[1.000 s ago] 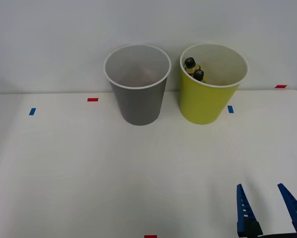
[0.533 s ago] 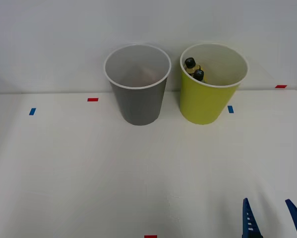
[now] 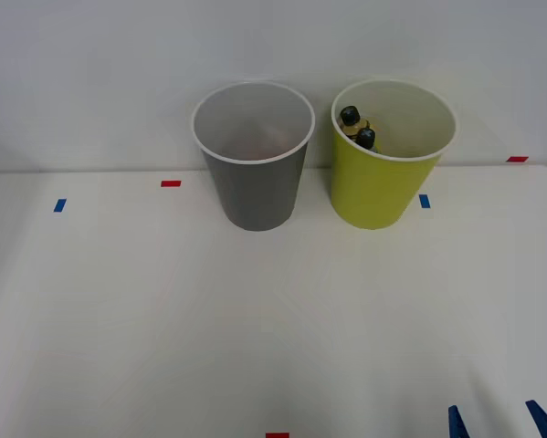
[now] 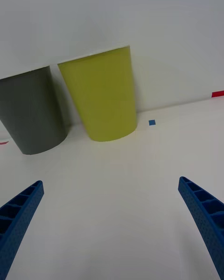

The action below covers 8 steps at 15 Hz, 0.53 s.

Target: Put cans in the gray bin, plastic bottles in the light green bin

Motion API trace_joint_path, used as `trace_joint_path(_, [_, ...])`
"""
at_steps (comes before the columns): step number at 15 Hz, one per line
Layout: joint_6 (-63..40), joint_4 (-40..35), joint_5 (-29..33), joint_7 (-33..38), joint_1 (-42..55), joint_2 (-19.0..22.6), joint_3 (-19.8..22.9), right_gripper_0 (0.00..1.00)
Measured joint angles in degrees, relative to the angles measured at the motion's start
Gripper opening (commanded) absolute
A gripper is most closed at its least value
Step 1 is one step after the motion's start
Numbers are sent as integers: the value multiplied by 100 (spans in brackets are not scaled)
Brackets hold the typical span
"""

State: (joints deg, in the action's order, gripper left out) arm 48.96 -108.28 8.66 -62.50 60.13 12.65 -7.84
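Observation:
The gray bin [image 3: 253, 173] stands upright at the back of the white table, and the light green bin [image 3: 383, 187] is just to its right. Two plastic bottles with black caps [image 3: 358, 127] lean against the inner left wall of the light green bin. No cans are in view; the inside of the gray bin is too dim to read. My right gripper [image 3: 497, 422] is open at the front right edge of the table, far from both bins, with nothing between its fingers. In the right wrist view the gray bin [image 4: 32, 109] and the light green bin [image 4: 105, 95] stand ahead of the gripper [image 4: 111, 183].
Small red tape marks [image 3: 171, 183] and blue tape marks [image 3: 59, 205] lie on the white table [image 3: 163, 310]. A plain wall rises right behind the bins. Another blue mark [image 3: 425, 201] sits by the light green bin's base.
My right gripper has drawn back toward the front edge of the table, sinking to the bottom of the front view, and has stayed open. The bins and bottles have not moved.

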Motion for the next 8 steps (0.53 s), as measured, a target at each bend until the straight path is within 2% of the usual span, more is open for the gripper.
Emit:
trace_joint_path(4, [149,256,63,-102,136,-185,-4,100])
trace_joint_path(8, [412,535,-41,-59,168,-150,120,100])
